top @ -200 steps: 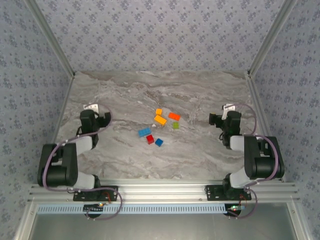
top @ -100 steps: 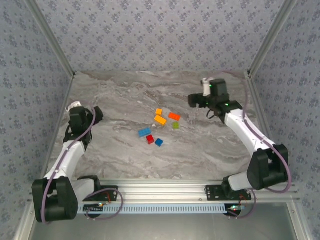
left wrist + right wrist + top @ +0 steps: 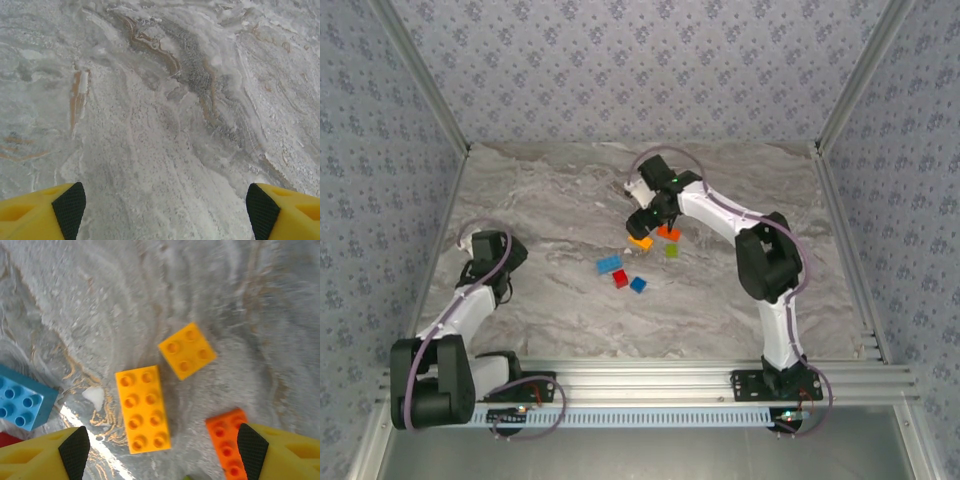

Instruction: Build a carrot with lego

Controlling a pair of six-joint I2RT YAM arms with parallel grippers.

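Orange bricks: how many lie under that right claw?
3. A long orange brick at centre, a square orange brick up-right of it, a darker orange brick at lower right, partly hidden by the right gripper.

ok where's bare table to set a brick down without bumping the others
Free: the wide strip of table between the lego bricks and the near rail; the stretch from the left fingers to the long blue brick; the far band along the wall. Crowded: centre, bricks close together under the right fingers.
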